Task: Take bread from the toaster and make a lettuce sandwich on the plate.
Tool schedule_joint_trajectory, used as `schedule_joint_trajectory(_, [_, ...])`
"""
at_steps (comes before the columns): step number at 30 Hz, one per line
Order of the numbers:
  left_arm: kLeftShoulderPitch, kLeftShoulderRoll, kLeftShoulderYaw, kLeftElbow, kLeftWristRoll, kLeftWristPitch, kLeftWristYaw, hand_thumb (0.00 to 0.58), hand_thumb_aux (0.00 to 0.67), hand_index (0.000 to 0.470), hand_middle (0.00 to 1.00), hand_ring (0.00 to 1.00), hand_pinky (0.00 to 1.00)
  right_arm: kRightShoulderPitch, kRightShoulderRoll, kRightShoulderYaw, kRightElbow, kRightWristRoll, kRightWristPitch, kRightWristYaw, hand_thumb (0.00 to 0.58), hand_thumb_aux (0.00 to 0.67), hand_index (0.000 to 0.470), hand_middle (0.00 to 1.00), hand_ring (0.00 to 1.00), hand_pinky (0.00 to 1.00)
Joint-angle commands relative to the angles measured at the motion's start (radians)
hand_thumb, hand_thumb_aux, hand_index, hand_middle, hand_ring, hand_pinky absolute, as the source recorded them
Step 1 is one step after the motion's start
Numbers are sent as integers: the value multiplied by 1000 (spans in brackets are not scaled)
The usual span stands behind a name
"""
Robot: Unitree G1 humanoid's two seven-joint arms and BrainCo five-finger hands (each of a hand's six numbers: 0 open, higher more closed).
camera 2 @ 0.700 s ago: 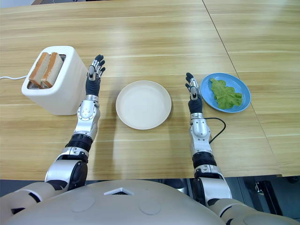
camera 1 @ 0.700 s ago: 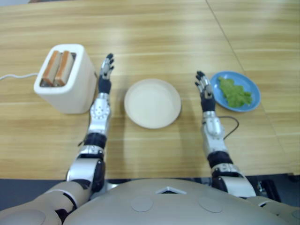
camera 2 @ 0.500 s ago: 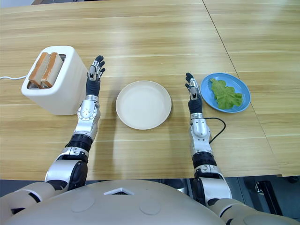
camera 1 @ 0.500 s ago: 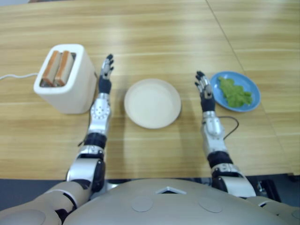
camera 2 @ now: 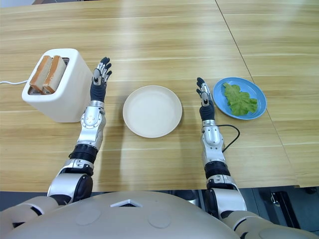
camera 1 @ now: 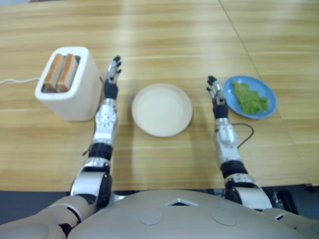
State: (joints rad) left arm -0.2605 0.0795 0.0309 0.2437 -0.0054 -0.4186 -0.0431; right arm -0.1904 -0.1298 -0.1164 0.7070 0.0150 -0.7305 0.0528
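Inside toaster [camera 2: 66, 99], bread [camera 2: 48, 74] partly hidden.

We saw a light wooden table [camera 2: 159, 30] with long plank grain, and a dark seam [camera 2: 236, 45] ran slantwise across its right part. A white cord [camera 2: 10, 82] trailed off its left edge. A small blue dish [camera 2: 262, 99] sat at the right, with a thin black cable [camera 2: 238, 132] looped near it.
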Motion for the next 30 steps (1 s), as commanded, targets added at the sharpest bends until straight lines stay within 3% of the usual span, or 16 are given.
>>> schedule_joint_trajectory(1, [51, 106, 17, -508, -52, 216, -74, 0, 0, 0, 0, 0, 0, 6, -1, 0, 21, -11, 9, -12, 0, 0, 0, 0, 0, 0])
schedule_joint_trajectory(4, [74, 300, 167, -747, -54, 366, -140, 0, 0, 0, 0, 0, 0, 4, 2, 4, 31, -19, 8, -20, 0, 0, 0, 0, 0, 0])
schedule_joint_trajectory(6, [97, 420, 237, -762, 31, 398, -169, 0, 0, 0, 0, 0, 0, 4, 5, 5, 35, -23, 6, -26, 0, 0, 0, 0, 0, 0])
schedule_joint_trajectory(10, [164, 599, 303, -594, 265, 460, -128, 0, 0, 0, 0, 0, 0, 2, 9, 8, 45, -28, 2, -33, 0, 0, 0, 0, 0, 0])
schedule_joint_trajectory(14, [261, 733, 276, -337, 566, 549, 8, 0, 0, 0, 0, 0, 0, 2, 8, 10, 48, -27, 2, -32, 0, 0, 0, 0, 0, 0])
schedule_joint_trajectory(21, [267, 757, 204, -123, 679, 613, 82, 0, 0, 0, 0, 0, 0, 10, 6, 11, 49, -27, 2, -33, 0, 0, 0, 0, 0, 0])
schedule_joint_trajectory(30, [241, 762, 136, -84, 736, 651, 100, 0, 0, 0, 0, 0, 0, 21, 5, 14, 39, -30, 5, -35, 0, 0, 0, 0, 0, 0])
